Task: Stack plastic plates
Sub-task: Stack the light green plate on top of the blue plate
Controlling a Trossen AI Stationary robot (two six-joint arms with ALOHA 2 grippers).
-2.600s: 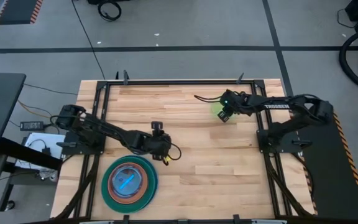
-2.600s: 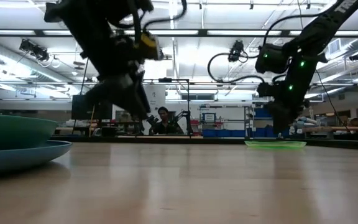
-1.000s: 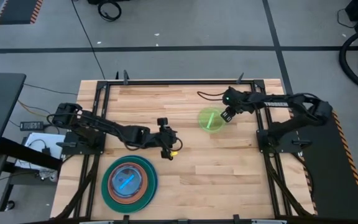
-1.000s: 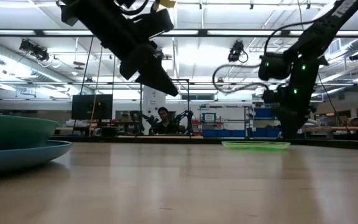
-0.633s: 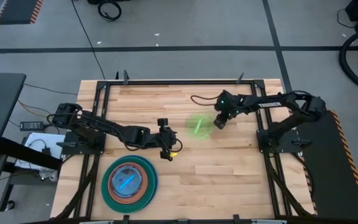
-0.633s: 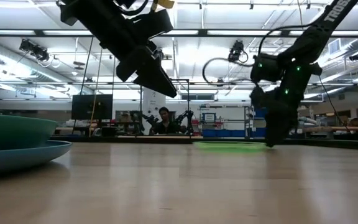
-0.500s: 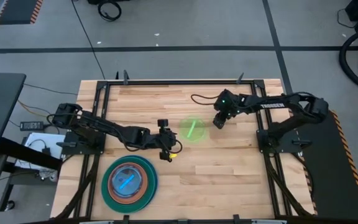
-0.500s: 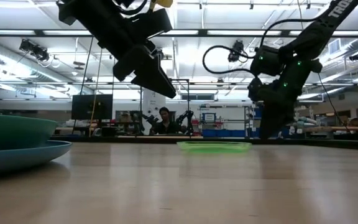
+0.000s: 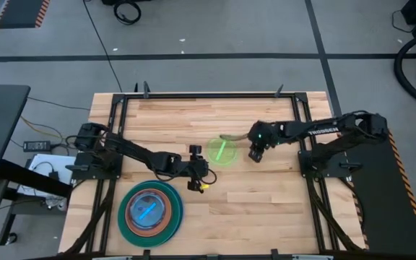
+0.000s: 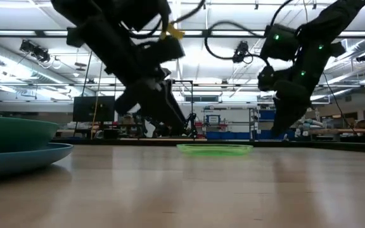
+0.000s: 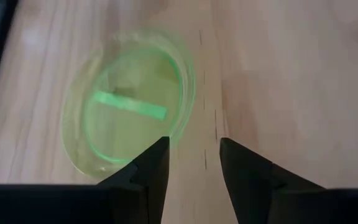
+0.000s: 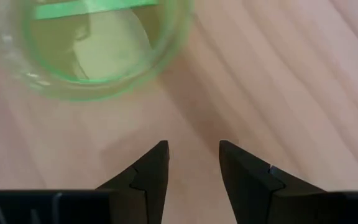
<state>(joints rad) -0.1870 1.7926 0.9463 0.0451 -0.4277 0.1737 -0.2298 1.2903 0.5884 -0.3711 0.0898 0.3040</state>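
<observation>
One left: green plate (image 9: pixel 221 152) mid-worktop, loose.
Done: stack (image 9: pixel 150 211) near my front-left corner.
Hands: my left hand (image 11: pixel 192 163) and right hand (image 12: pixel 192 163), both spread, empty.

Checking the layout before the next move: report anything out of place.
The lime green plate lies alone mid-table, apart from the stack at the near left. Left gripper and right gripper flank it, both open.

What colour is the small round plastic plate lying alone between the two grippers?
Translucent lime green plate, clearest in the left wrist view.
</observation>
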